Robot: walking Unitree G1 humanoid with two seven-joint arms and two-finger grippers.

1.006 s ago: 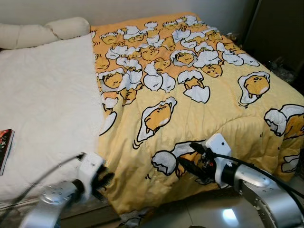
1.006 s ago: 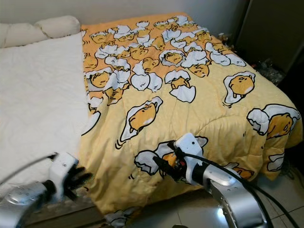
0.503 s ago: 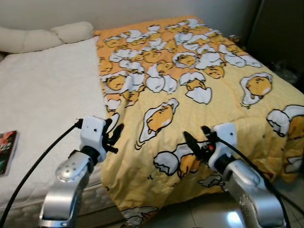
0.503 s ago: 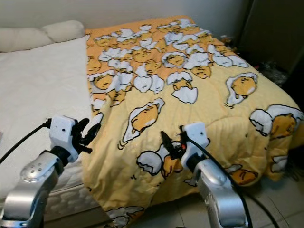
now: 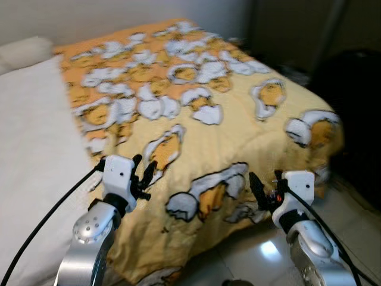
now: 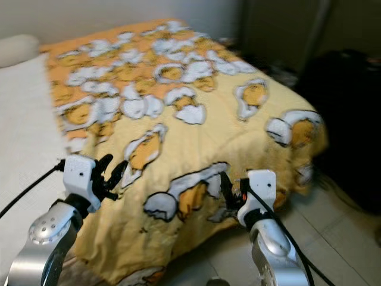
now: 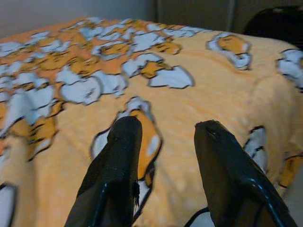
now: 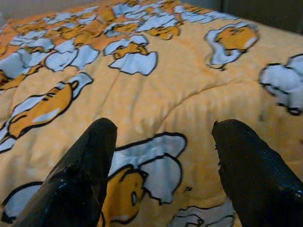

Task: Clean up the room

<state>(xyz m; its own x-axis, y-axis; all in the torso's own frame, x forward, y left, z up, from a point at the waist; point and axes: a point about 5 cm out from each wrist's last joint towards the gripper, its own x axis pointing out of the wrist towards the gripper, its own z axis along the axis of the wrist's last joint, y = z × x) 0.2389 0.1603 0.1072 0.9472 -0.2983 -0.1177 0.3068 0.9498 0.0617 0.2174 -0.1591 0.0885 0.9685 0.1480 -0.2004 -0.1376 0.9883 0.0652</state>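
On the robot's left, the left gripper [image 5: 144, 174] is raised over the near edge of the bed, its two black fingers [image 7: 118, 165] spread moderately wide with nothing between them. Just beyond the fingertips lies the yellow-orange quilted blanket printed with white-and-yellow egg cartoon figures [image 5: 196, 113]; whether the tips touch it I cannot tell. To the outer side of this gripper runs the plain white mattress cover [image 5: 30, 143].

Further right, the right gripper [image 5: 263, 189] hovers at the blanket's overhanging front edge, fingers [image 8: 87, 175] wide apart and holding nothing, the blanket's printed surface directly ahead between them. Below it lies the glossy pale tiled floor [image 5: 262, 253].

The head views, blurred, take in a dark shape [image 6: 345, 119] beyond the blanket's far corner; the wrist views show the blanket's print close up, framed by each finger pair.
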